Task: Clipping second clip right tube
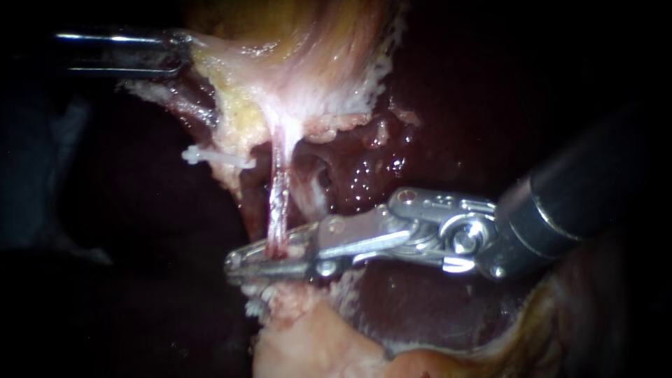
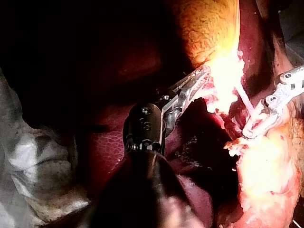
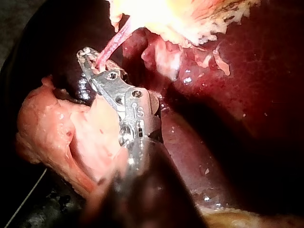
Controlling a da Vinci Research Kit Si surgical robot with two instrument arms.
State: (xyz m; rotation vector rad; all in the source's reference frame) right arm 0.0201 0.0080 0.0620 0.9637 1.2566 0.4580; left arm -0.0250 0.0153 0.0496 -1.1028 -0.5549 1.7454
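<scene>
Closest to the camera, a pale pink lump [image 1: 308, 343] of tissue lies low in the endoscope view. Just above it, the right instrument [image 1: 241, 266] comes in from the right. Its two thin metal jaws are pressed on the tube [image 1: 280, 196], one from each side, and their tips nearly meet.

The tube is a thin pink string. It hangs down from the pale tissue above and turns dark red where the jaws squeeze it. The right wrist view shows the same thing: the tube runs down into the jaws near their tips.

A bit farther back, beside the tube, a small white clip [image 1: 210, 157] sticks out of the yellow-white tissue.

Farther still, the left instrument [image 1: 180, 52] comes in from the left. Its jaws are clamped on the pale edge of the gallbladder [image 1: 308, 42].

Behind it all lies the dark red, wet liver [image 1: 448, 91].
</scene>
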